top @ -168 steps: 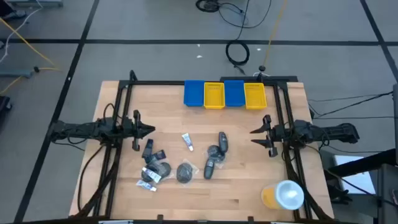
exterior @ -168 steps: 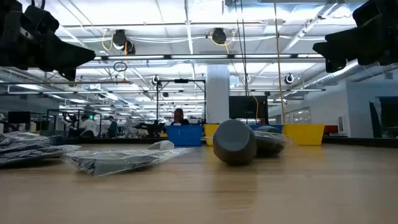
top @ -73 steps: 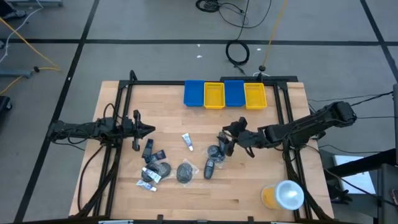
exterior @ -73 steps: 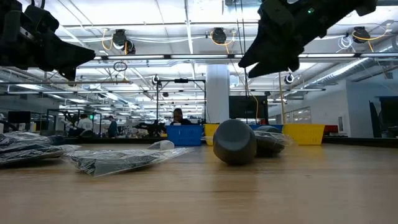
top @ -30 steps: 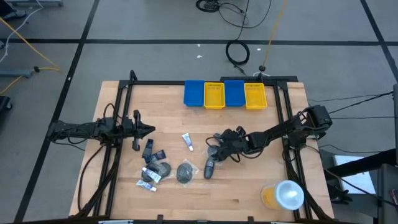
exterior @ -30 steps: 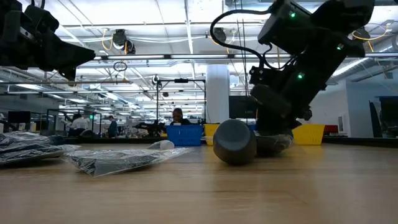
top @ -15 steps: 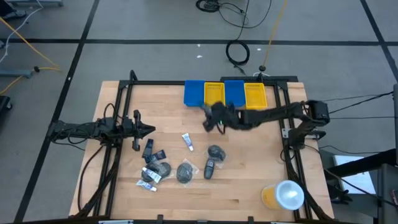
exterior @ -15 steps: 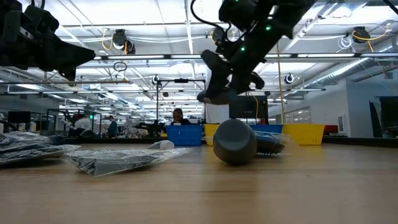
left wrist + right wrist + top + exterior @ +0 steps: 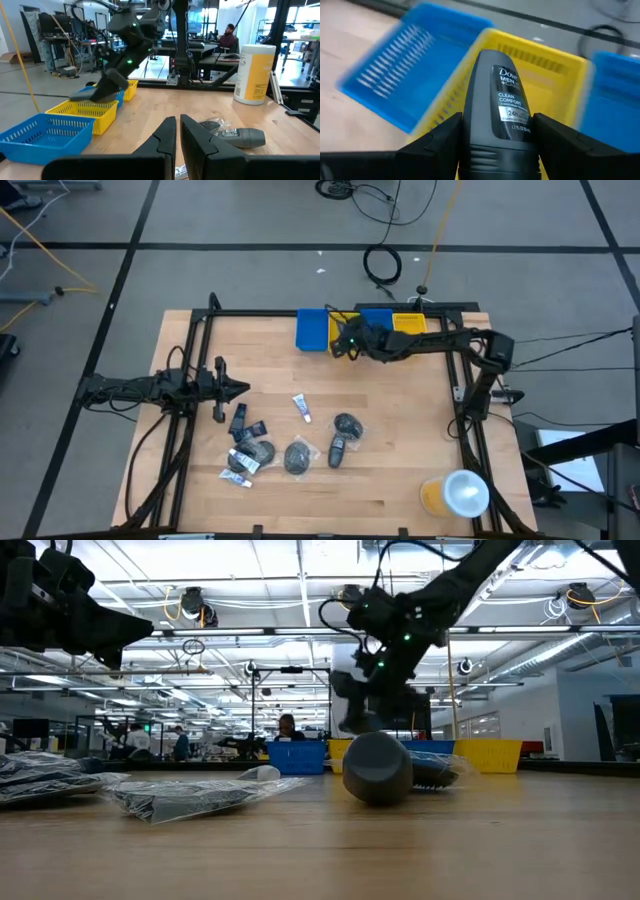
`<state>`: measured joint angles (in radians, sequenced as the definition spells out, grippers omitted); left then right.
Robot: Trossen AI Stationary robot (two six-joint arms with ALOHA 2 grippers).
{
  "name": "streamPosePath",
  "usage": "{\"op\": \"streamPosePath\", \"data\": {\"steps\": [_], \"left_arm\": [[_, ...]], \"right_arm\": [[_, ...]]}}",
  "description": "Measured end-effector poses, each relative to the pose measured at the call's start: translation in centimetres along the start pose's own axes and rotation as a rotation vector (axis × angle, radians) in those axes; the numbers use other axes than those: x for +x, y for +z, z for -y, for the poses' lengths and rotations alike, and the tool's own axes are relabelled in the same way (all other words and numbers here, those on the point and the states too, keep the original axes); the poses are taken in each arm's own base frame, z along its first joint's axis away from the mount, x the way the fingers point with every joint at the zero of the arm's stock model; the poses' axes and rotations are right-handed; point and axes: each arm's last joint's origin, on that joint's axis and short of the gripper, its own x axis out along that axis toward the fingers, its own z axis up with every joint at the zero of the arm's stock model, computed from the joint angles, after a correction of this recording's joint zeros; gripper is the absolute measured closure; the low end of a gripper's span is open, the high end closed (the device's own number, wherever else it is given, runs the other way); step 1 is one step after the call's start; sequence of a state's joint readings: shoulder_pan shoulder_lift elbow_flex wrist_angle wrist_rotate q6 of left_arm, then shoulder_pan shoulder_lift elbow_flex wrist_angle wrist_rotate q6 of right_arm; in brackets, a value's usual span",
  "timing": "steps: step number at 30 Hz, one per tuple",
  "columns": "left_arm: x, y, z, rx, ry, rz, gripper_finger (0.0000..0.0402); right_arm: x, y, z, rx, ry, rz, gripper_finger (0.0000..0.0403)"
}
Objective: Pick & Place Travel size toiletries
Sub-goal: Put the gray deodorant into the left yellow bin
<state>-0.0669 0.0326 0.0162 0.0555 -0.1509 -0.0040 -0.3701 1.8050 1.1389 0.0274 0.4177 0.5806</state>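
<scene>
I see the right gripper (image 9: 345, 340) pinching a dark Dove deodorant bottle (image 9: 499, 117) above the yellow bin (image 9: 547, 67) beside the blue bin (image 9: 311, 329). Left gripper (image 9: 232, 389) pressed together, waiting at table's left.

We see four bins (image 9: 312, 329) along the desk's (image 9: 400, 450) far edge, toiletries (image 9: 292, 440) mid-desk, a canister (image 9: 455, 494) near-right.

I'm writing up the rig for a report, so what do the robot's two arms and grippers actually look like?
Both arms are dark, nearly black, built from slim jointed links. The left gripper ends in two narrow tapered black fingers with flat inner faces. The right gripper has broader matte black fingers, and small green indicator lights glow on its wrist. Dark cabling loops along the right arm.
</scene>
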Motion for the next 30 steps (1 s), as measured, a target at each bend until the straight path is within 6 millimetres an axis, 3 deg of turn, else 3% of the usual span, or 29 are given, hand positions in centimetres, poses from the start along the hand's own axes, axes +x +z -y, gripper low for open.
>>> {"op": "streamPosePath", "data": {"steps": [6, 22, 30], "left_arm": [[0.0, 0.0, 0.0, 0.0, 0.0, 0.001, 0.0376], [0.0, 0.0, 0.0, 0.0, 0.0, 0.001, 0.0376], [0.0, 0.0, 0.0, 0.0, 0.0, 0.0, 0.0376]], "right_arm": [[2.2, -1.4, 0.4, 0.0, -0.059, -0.001, 0.0193], [2.7, -1.2, 1.0, 0.023, -0.078, 0.009, 0.0189], [3.0, -1.4, 0.9, 0.023, -0.061, -0.004, 0.0163]]}}
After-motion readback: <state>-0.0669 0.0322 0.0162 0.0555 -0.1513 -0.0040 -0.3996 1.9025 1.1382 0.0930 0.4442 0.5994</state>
